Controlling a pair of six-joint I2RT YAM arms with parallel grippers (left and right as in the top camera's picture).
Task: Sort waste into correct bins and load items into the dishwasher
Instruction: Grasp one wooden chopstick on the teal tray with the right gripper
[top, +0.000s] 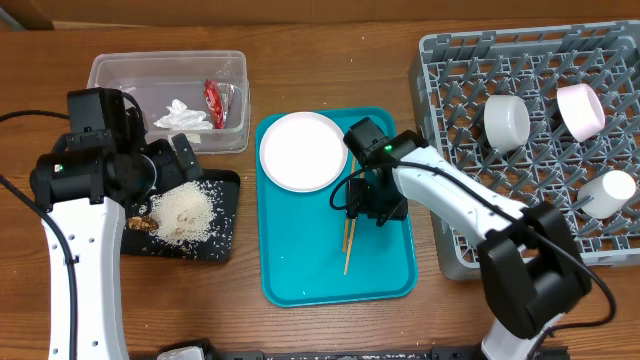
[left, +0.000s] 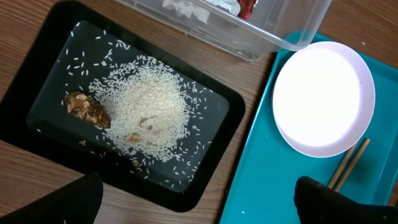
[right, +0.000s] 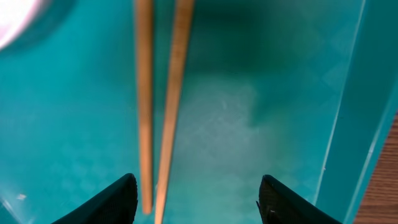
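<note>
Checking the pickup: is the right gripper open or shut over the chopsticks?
Open: right gripper fingers stand wide apart; chopsticks lie loose on tray.

A: Room round chopsticks (top: 348, 245)?
B: Yes. Bare teal tray (top: 310, 270) floor near & left of them. Plate (top: 303, 150) crowds far-left. Right gripper (right: 198, 202) hangs just right, jaws spread. Tray rim, then grey rack (top: 455, 262) beyond.

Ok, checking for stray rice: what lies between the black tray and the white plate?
Just bare wooden table, then the teal tray's rim, seen in the left wrist view.
</note>
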